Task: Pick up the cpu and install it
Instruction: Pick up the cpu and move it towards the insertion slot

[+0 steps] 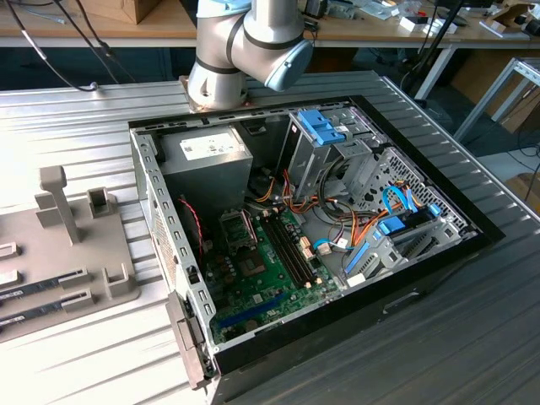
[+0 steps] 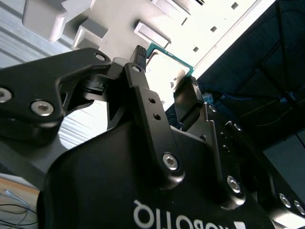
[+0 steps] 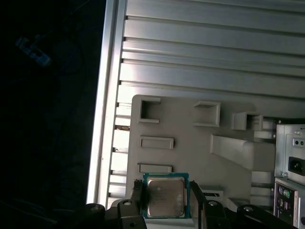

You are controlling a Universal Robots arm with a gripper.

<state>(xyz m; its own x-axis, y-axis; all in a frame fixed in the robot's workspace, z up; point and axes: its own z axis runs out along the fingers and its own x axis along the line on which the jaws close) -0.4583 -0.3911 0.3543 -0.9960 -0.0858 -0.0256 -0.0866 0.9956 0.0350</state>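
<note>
The fingers stand one on each side of the cpu, closed onto its two opposite edges with no gap showing. The chip's silvery-grey top faces the first wrist view's camera, with the thin green rim around it. In the second wrist view the same grip shows from behind the black fingers: the cpu sits between their tips, one green corner jutting past them.

Behind the chip lies a pale grey tray with raised blocks and shallow rectangular pockets. The cpu is at the tray's edge. I cannot tell whether it rests on the tray or hangs just above it. The tray lies on the ribbed metal bench, and the rear of the case stands just beside it.

In the exterior view the arm rises from its base behind the open case. The case lies on its side on the bench. Inside it are the green motherboard, a grey power supply toward the arm's base, orange cables and blue drive latches. The tray lies at the exterior view's left, beside the case, with two long narrow sticks in its slots.
</note>
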